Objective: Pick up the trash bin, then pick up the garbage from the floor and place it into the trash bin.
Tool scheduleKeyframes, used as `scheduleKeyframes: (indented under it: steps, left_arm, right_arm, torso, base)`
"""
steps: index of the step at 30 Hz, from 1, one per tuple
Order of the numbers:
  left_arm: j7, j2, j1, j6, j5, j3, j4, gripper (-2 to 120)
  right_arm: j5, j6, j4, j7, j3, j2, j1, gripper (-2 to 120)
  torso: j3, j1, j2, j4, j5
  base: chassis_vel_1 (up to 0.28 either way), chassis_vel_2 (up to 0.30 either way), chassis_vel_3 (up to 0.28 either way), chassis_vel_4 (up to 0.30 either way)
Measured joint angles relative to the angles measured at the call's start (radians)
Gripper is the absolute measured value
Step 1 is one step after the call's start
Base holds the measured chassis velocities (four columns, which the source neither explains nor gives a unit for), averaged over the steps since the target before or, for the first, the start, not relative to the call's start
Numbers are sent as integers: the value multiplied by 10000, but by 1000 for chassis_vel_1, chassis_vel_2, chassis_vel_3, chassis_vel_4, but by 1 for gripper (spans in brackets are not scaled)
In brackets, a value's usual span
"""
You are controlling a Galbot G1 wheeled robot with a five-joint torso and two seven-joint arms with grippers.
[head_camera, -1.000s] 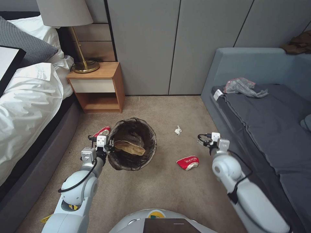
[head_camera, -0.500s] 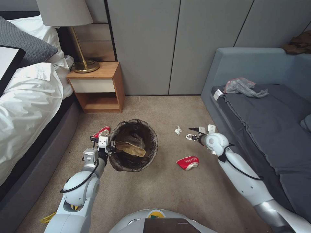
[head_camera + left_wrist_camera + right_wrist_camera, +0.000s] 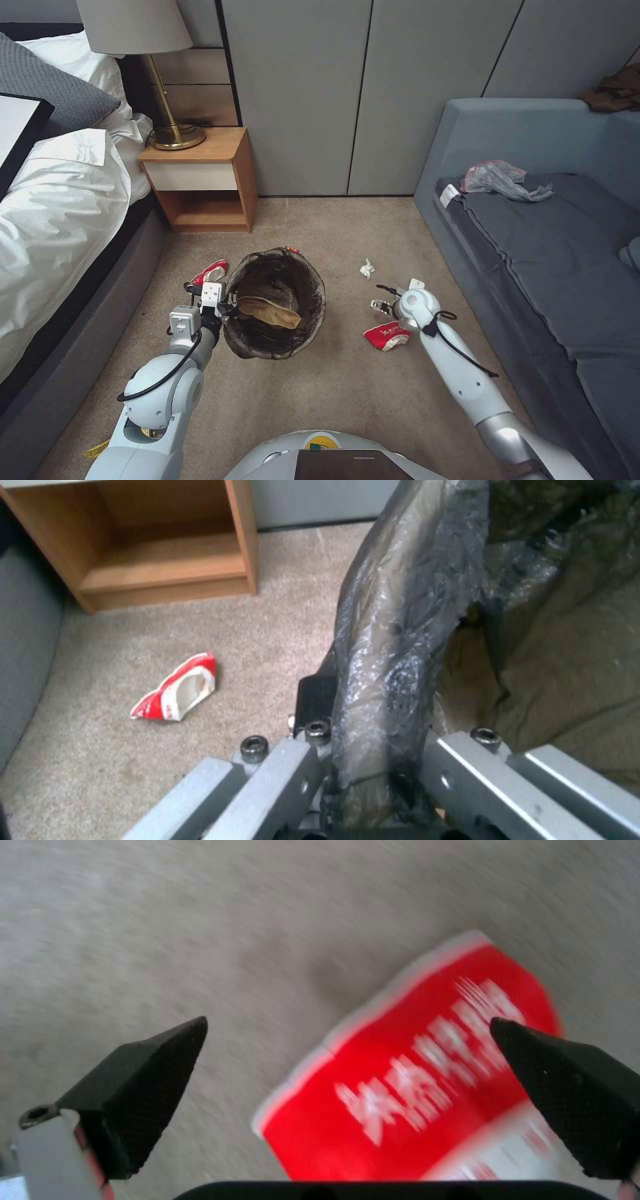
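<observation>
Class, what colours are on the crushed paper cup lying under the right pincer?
Red with white lettering and a white rim: the paper cup shows best in the right wrist view, below the open right pincer.

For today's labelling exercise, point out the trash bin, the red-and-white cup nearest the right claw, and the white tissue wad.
trash bin [image 3: 313, 313]: head view, on the liner-covered rim.
red-and-white cup [image 3: 387, 335]: head view, on its red side.
white tissue wad [image 3: 366, 269]: head view, on its middle.

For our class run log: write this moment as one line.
left gripper: shut on trash bin rim | right gripper: fingers open above red-and-white cup | cup on carpet
</observation>
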Motion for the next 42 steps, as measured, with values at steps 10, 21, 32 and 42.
scheduleKeyframes:
  steps: [10,21,32,42]
  left_arm:
    - [74,-4,-89,-1,29,100,211,2]
    - [186,-28,-143,-63,115,175,269,2]
    - [267,-44,-194,-117,148,45,317,2]
    - [299,-75,-208,-155,179,79,376,2]
  right_arm:
    - [812,23,1394,1653,1416,-623,-1485,100]
    - [436,60,1279,1249,1917,-475,-1875,100]
    - [-139,100,1285,1053,1667,292,-2031,100]
    - [-395,144,1107,920,1749,552,-2226,100]
  torso:
    - [0,0,0,-3,-1]
    - [0,0,0,-2,2]
    - [0,0,0,-1,-3]
    - [0,0,0,-1,-2]
  base:
    - [0,0,0,0]
    - [0,0,0,0]
    - [0,0,0,0]
    - [0,0,0,0]
